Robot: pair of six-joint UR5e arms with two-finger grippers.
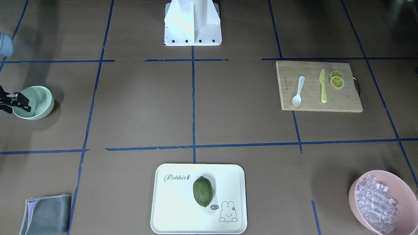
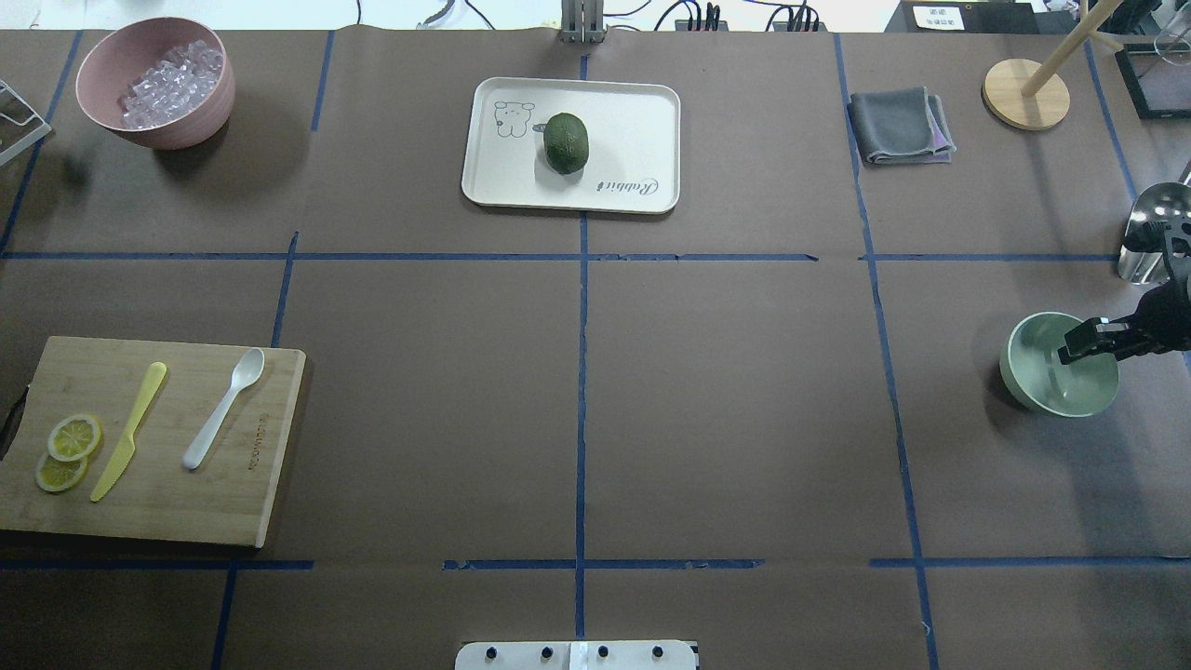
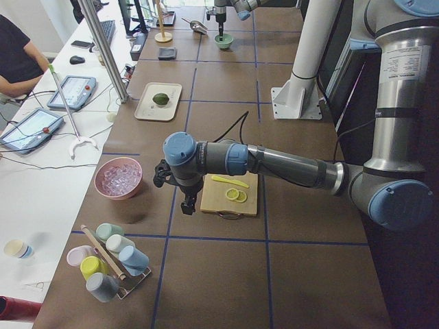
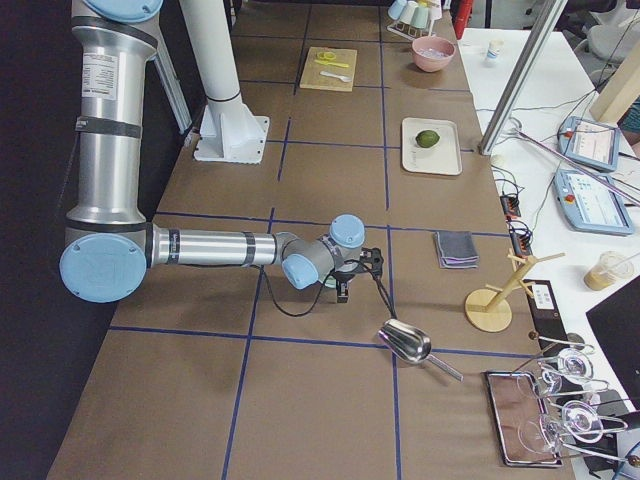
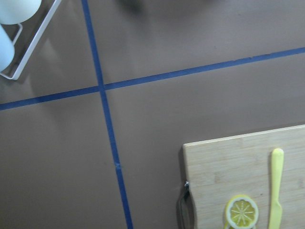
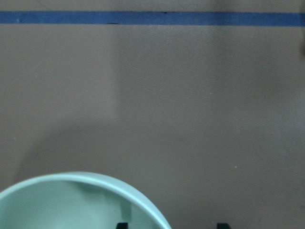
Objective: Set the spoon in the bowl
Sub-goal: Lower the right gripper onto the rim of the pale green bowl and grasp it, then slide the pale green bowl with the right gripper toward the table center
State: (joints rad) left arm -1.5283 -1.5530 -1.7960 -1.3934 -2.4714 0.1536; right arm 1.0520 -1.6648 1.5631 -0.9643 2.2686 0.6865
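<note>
The white spoon (image 1: 298, 91) lies on a wooden cutting board (image 1: 346, 101), scoop toward the front camera; it also shows in the overhead view (image 2: 223, 408). The mint-green bowl (image 1: 34, 101) (image 2: 1061, 363) stands empty at the far right of the table. My right gripper (image 2: 1084, 342) (image 6: 171, 225) is open and straddles the bowl's rim, one fingertip (image 6: 122, 224) inside the bowl and the other outside. My left gripper (image 3: 185, 199) hangs beside the board's outer end, away from the spoon. It shows only in the exterior left view, so I cannot tell if it is open.
A yellow-green knife (image 1: 323, 85) and lemon slices (image 1: 336, 80) share the board. A pink bowl of clear pieces (image 2: 153, 79), a white tray (image 2: 642, 112) with a green fruit (image 2: 566, 141), a grey cloth (image 2: 898, 126), a metal scoop (image 2: 1149, 233) and a cup rack (image 3: 110, 260) stand around the table.
</note>
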